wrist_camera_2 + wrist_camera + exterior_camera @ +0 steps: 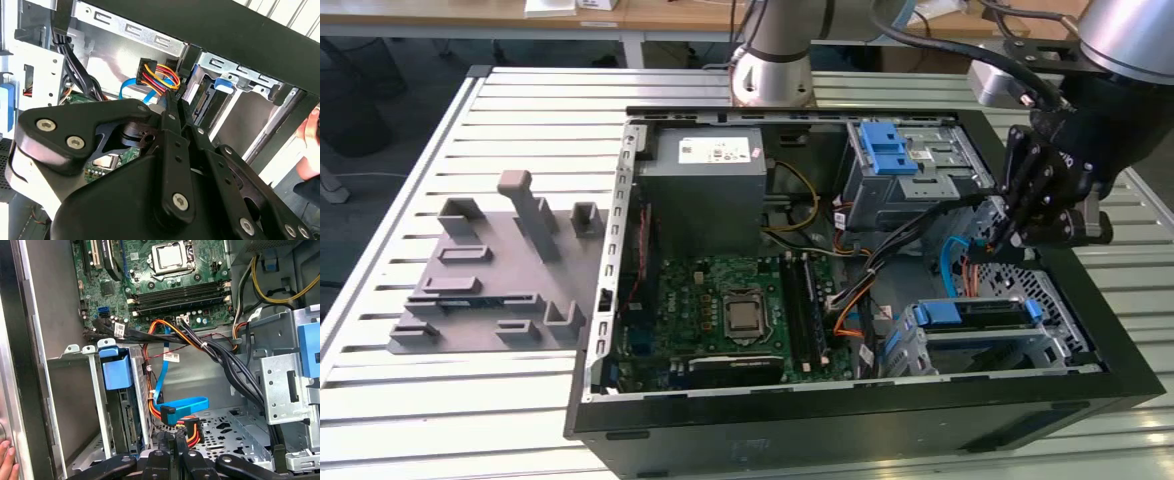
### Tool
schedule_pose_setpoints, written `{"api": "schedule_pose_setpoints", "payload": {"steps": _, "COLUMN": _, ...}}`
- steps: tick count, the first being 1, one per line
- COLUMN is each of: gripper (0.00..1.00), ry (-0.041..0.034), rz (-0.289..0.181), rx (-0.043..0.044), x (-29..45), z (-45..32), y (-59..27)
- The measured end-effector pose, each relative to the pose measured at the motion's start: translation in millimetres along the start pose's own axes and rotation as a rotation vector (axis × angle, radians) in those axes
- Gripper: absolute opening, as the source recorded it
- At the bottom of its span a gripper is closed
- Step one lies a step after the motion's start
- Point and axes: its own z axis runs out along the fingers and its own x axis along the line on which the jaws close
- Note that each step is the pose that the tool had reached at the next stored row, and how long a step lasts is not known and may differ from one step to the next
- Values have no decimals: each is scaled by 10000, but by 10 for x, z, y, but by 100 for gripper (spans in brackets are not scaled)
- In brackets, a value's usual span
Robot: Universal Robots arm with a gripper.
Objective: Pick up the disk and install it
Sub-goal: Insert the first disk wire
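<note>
Claw (1017, 238), fingers together, hangs inside the computer case (854, 420) on a slatted table (480, 420).

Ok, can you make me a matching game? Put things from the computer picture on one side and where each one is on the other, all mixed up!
Things
1. black robot gripper
2. grey plastic fixture block
3. silver-grey disk with blue rail frame
4. green circuit board

Places
A. on the slatted metal table, outside the computer
B. flat on the floor of the open black computer case
C. hanging over the case at the exterior view's right
D. inside the metal drive cage

Pairs: 1-C, 2-A, 3-D, 4-B
</note>
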Motion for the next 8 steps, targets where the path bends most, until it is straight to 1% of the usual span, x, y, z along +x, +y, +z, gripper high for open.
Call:
{"api": "schedule_pose_setpoints", "payload": {"steps": 2, "gripper": 16, "ry": -6, "rz": -99, "rx": 7, "x": 4, "z": 1, "y": -1}}
{"api": "schedule_pose_setpoints", "payload": {"steps": 6, "gripper": 16, "ry": -23, "rz": -606, "rx": 33, "x": 6, "z": 11, "y": 2}}
{"api": "schedule_pose_setpoints", "payload": {"steps": 8, "gripper": 16, "ry": -29, "rz": -768, "rx": 41, "x": 14, "z": 15, "y": 8}}
